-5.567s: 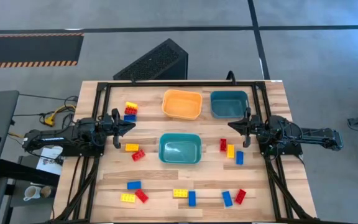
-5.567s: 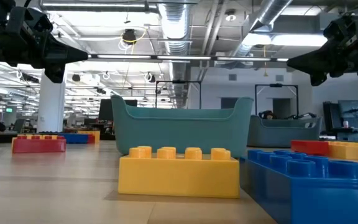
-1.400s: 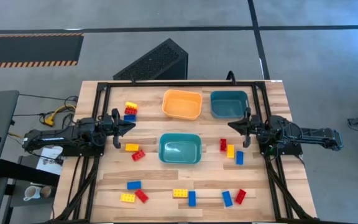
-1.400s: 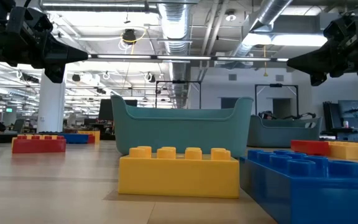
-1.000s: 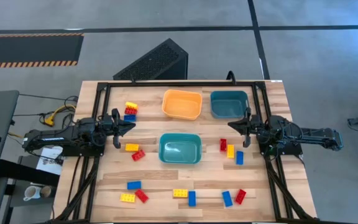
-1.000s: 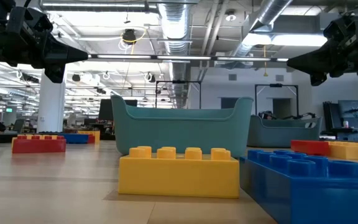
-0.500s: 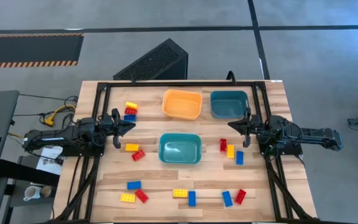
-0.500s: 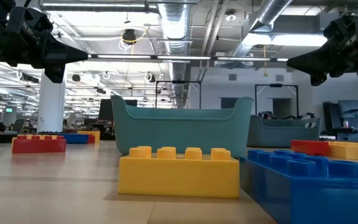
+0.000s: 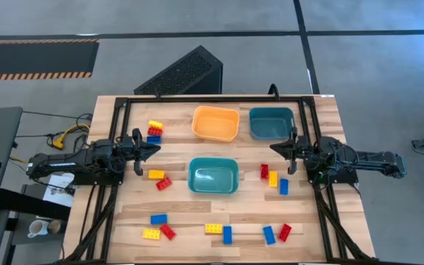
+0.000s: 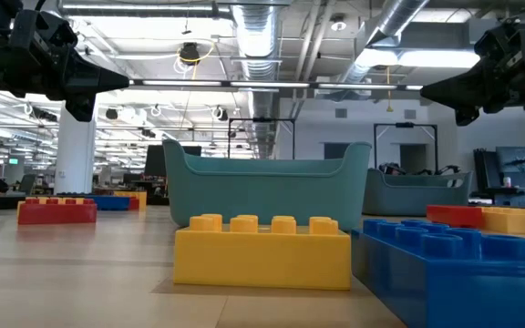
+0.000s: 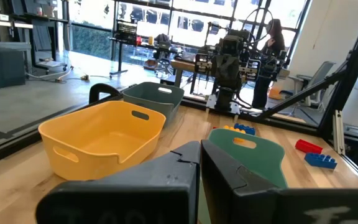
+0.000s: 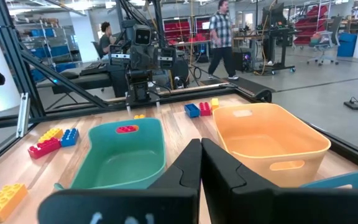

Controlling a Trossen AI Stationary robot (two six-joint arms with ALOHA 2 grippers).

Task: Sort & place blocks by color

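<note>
**Sorting Not Yet Begun**

While the blocks [image 9: 273, 177] lie scattered in small clusters around the three bins, no sorting has started — the left gripper [image 9: 152, 149] and right gripper [image 9: 277, 149] hover at the table's sides, jaws pressed together, holding nothing. The next move calls for opening over a nearby block. The orange bin [image 9: 216, 123], the far teal bin [image 9: 271, 123] and the centre teal bin [image 9: 213, 177] look empty.

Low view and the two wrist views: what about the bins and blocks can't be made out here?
- Low view: the middle teal bin hides the orange bin entirely, and its wall hides its own inside.
- Low view: the blue block is cut off by the picture's edge.
- Left wrist view: the left gripper, shut, covers part of the teal bin.
- Right wrist view: the right gripper, shut, hides the table just ahead.
</note>
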